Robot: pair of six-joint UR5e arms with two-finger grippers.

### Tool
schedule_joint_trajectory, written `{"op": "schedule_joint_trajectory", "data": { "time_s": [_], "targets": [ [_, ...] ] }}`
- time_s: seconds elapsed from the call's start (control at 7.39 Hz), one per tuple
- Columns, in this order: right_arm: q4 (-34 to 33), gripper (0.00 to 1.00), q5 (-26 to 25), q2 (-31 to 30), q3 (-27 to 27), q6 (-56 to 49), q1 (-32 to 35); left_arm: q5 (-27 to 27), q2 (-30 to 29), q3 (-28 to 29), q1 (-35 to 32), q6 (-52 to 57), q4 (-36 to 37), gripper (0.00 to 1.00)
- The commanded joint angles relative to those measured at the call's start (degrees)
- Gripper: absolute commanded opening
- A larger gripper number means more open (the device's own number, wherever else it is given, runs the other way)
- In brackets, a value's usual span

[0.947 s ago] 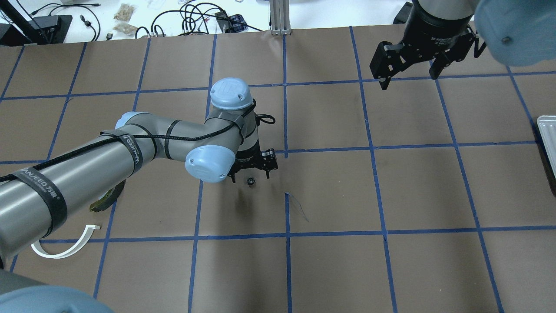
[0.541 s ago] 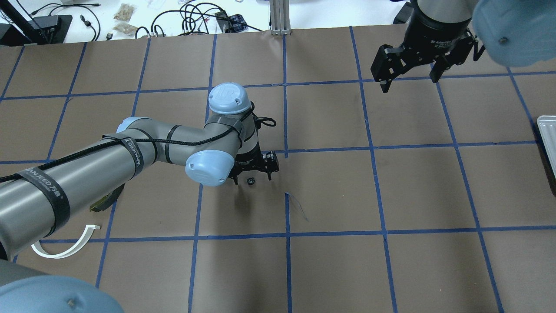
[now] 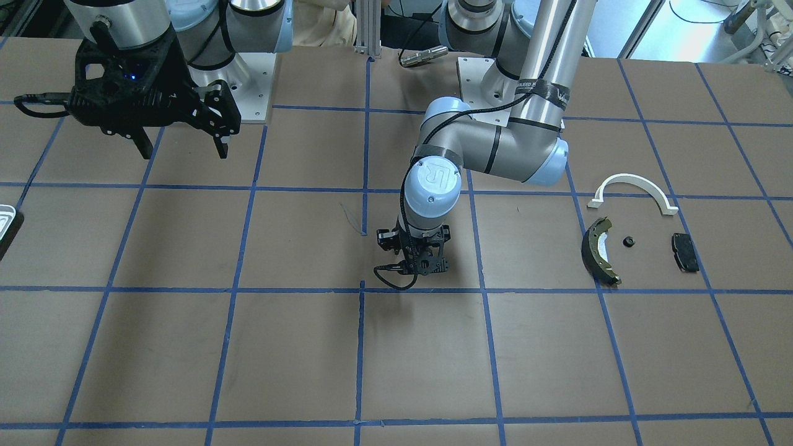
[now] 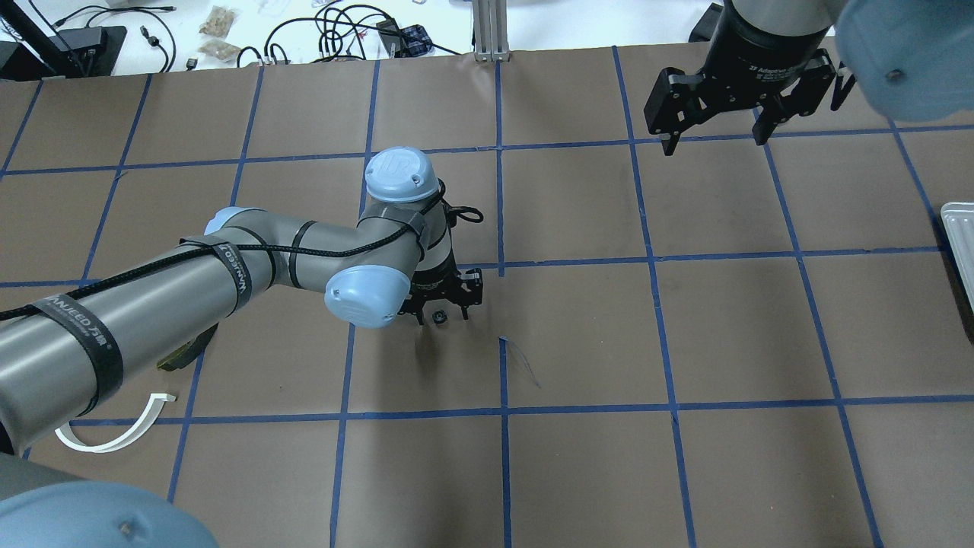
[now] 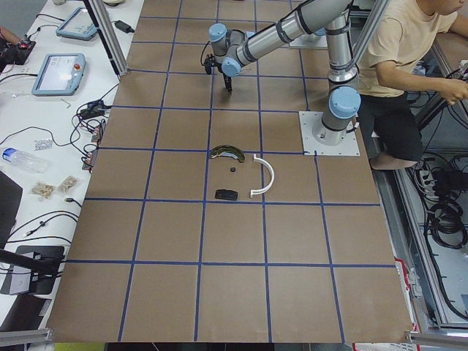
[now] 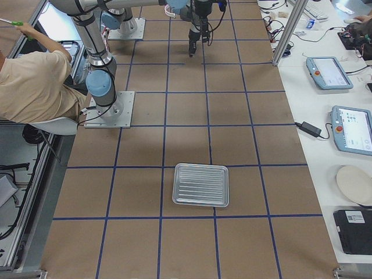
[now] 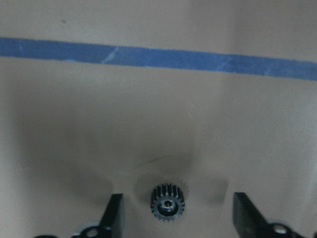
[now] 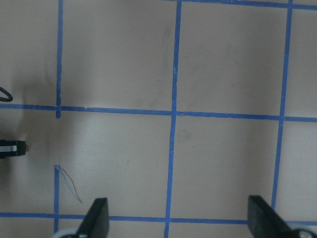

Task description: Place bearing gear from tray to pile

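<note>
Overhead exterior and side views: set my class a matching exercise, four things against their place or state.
1 bearing gear
2 right hand
3 tray
4 white arch

A open, holding nothing
B on the table between the open fingers of the left hand
C beside the brake shoe
D at the table's end on the robot's right

Pairs: 1-B, 2-A, 3-D, 4-C

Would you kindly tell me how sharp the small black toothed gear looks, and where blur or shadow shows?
Left wrist view: the small black toothed gear shows separate teeth, though the picture is soft, with a dim shadow around it on the brown paper. Overhead view: the pale blue arm cap at the top right is blurred; a soft shadow lies beside the gear.
</note>
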Motion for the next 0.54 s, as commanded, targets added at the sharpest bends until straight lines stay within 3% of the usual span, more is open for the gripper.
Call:
{"op": "schedule_joint_trajectory", "data": {
  "time_s": [0.0, 0.41],
  "targets": [
    [0.0, 1.00, 0.2, -0.7, 0.4, -0.3, 0.4, -0.1, 0.0, 0.3, 0.1, -0.1, -0.1, 0.00],
    [-1.3, 1.00, 1.2, 2.2, -0.5, 0.1, -0.3, -0.2, 2.5, 3.7, 7.4, 4.1, -2.5, 0.00]
  ]
}}
